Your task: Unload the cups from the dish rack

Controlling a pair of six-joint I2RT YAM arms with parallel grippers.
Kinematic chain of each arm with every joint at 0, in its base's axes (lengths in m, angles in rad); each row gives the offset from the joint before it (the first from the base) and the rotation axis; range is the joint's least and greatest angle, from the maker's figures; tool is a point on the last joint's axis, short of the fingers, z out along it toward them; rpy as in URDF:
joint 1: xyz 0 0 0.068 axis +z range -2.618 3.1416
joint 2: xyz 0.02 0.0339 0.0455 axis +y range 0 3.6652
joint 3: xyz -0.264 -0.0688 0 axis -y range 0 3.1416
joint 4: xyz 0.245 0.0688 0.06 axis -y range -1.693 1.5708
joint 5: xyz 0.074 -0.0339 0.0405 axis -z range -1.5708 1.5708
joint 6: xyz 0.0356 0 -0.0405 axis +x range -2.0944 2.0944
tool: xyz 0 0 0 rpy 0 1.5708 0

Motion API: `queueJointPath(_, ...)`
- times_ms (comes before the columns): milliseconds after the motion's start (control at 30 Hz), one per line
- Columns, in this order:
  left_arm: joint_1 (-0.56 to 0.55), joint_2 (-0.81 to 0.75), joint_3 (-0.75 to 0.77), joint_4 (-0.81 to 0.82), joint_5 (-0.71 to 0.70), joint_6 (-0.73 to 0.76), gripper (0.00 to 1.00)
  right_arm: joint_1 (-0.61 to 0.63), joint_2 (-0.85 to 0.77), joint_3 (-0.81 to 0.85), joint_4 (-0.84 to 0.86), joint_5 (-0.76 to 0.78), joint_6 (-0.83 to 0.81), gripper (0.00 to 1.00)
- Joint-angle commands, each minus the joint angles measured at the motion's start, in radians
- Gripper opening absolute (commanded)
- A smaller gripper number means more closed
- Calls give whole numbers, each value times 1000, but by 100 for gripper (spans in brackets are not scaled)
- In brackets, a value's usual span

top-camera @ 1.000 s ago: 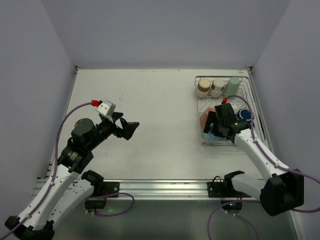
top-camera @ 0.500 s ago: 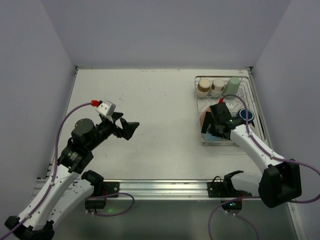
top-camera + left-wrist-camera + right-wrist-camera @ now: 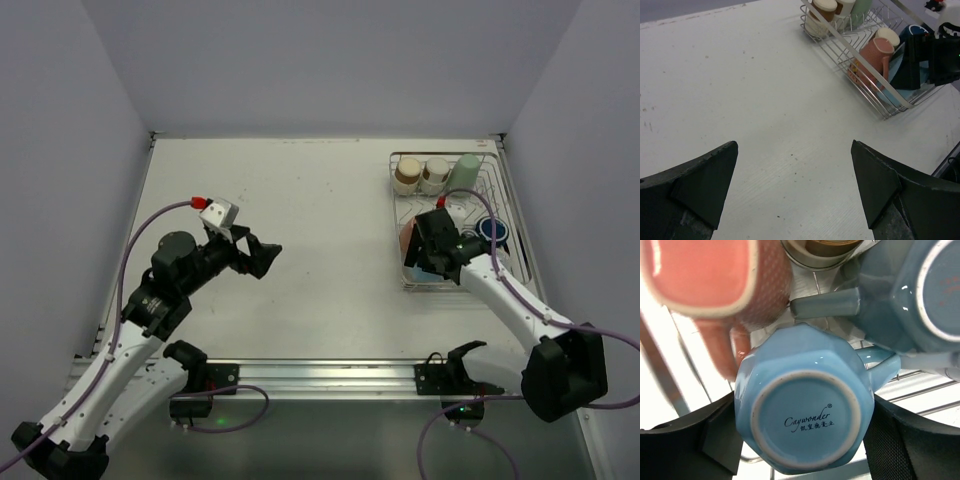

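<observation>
Fingers (image 3: 715, 442) of right gripper (image 3: 802, 440) black against both flanks of light blue faceted ceramic mug (image 3: 805, 405), pinching it. Mug upside down, pale unglazed foot ring and printed maker's mark facing the wrist camera, handle out to the right. Just beside it on the upper left: salmon pink ceramic mug (image 3: 705, 275), blurred by closeness, handle hanging down along the blue one's left side; contact between the two not clear. Close on the upper right: duller grey-blue ceramic mug (image 3: 900, 295), likewise base-on to the camera, handle pointing left across the gap above the held mug.

Beneath all three, thin parallel bars of silver wire dish rack (image 3: 920, 390). From the overhead view, standing at the right edge of white tabletop (image 3: 290, 190), long side running away from the arms, right gripper down in its near end. Along the far end, in a row: brown-topped cream mug (image 3: 407, 175), cream white mug (image 3: 435, 173), pale green mug (image 3: 465, 172).

Well apart from the rack, over the bare left-middle of the tabletop: left gripper (image 3: 793, 145), jaws spread wide, holding nothing, pointed across the table toward the rack.
</observation>
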Motion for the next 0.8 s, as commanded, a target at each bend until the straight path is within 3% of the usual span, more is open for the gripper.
queueJointPath(0,-3,26,21,-12,35,-11,100,32,-125,18,84,73,6,35)
queueJointPath(233,-3,46,20,40,117,-68,100,52,-274,44,46,17,-14,34)
queueJointPath(433,-3,83,15,149,268,-173,100,51,-376,64,79,-84,-43,33)
queueJointPath(533,-4,107,-52,373,399,-340,95,52,-436,56,148,-175,-55,33)
queueJointPath(767,-7,224,-187,869,510,-698,77,52,-513,31,366,-429,-2,31)
